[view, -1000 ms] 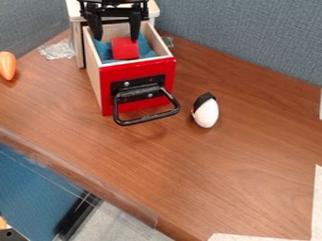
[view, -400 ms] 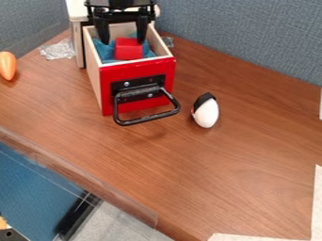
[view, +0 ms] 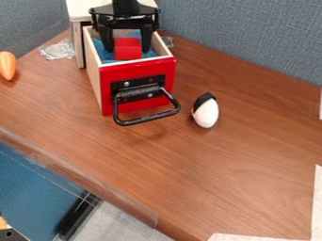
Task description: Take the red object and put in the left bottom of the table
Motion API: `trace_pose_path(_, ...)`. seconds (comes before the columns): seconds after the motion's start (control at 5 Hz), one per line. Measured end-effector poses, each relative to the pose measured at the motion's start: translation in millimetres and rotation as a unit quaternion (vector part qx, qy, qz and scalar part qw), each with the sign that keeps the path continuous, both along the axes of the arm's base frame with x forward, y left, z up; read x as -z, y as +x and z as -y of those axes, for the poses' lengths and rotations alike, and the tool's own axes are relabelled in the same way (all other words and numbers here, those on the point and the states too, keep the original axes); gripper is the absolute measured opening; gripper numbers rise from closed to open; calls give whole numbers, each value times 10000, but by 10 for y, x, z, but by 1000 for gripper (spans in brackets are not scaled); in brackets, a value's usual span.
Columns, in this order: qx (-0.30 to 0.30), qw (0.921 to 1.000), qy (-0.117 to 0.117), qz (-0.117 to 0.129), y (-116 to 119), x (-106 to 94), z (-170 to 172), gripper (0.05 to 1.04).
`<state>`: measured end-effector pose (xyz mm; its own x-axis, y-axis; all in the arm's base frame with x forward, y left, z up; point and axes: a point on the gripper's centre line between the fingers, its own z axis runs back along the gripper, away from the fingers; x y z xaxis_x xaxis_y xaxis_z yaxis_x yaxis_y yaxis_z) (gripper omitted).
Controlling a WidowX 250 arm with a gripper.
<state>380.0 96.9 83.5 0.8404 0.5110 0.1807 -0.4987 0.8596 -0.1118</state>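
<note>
Lying nearest, pale strips mark the bottom right of the frame, along the edge of the brown table. Right of centre, a white egg-shaped thing with a black top rests on the wood. A little left of it, a black handle juts from the red front of an open drawer in the upper left. At the far left edge sits an orange thing. Inside the drawer, the red object sits on blue cloth. My gripper hangs down over it, fingers parted wide, one at each side; whether they touch it, I cannot tell. Left of the drawer lies crumpled clear plastic, and blue-grey partitions stand behind.
</note>
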Motion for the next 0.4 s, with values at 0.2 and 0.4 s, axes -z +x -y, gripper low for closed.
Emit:
trace_pose_path(0.2,-37,10000,6,-47,-15,21,19,945)
trace_pose_path(0.4,44,10000,56,-33,-29,48,19,824)
